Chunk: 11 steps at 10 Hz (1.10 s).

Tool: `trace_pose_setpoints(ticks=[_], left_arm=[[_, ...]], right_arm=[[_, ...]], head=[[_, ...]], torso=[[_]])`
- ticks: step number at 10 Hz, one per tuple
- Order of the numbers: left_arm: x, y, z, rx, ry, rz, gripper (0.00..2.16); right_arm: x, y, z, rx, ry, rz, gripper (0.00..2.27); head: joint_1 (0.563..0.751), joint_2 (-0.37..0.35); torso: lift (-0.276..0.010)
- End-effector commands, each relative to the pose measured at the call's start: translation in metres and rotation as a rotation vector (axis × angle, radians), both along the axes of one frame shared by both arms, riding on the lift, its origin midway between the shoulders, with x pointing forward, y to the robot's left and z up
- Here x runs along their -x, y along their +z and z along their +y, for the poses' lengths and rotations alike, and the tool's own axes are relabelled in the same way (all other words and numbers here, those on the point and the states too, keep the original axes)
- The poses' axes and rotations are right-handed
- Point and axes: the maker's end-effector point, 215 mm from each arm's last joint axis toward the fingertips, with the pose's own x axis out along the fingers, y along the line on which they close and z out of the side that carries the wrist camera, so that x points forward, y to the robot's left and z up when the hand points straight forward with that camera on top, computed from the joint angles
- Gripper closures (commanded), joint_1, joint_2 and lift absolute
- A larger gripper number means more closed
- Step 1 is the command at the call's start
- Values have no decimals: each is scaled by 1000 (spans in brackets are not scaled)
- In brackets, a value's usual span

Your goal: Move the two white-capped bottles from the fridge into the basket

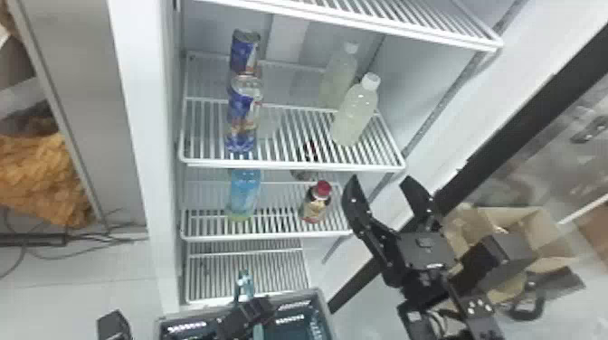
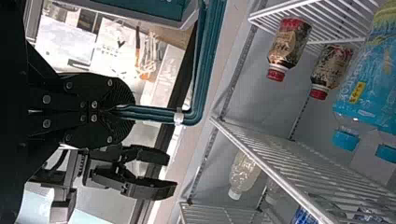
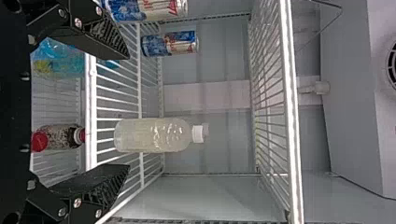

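Two white-capped bottles stand on the fridge's upper shelf at the right in the head view: the front bottle [image 1: 355, 115] and the rear bottle [image 1: 338, 77]. My right gripper [image 1: 381, 181] is below and right of them, open and holding nothing. In the right wrist view, the front bottle [image 3: 154, 135] lies beyond the open right gripper [image 3: 127, 112], hiding most of the rear one. At the head view's bottom, my left gripper [image 1: 248, 315] is at the basket [image 1: 326, 309]. The left wrist view has the left gripper [image 2: 128, 113] shut, holding nothing, at the teal basket handle [image 2: 208, 60].
Blue cans [image 1: 244, 113] stand at the left of the same shelf. The shelf below holds a blue bottle [image 1: 244, 192] and red-capped bottles [image 1: 315, 203]. An upper shelf edge [image 1: 362, 22] overhangs the bottles. A cardboard box [image 1: 534, 226] sits behind the right arm.
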Motion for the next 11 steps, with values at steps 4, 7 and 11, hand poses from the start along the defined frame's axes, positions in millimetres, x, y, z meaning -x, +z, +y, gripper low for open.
trace_pose_setpoints(ticks=[4, 7, 11], left_arm=[[-1, 0, 1, 3, 6, 1, 1161], [-2, 2, 0, 5, 5, -3, 1161], [-3, 4, -2, 9, 0, -9, 1161]], right_arm=[[-29, -19, -11, 18, -16, -16, 231], [-53, -26, -14, 35, -21, -40, 205], [-81, -30, -18, 45, -28, -64, 130]], head=[[695, -350], [695, -350], [695, -350]], torso=[[0], [0], [0]])
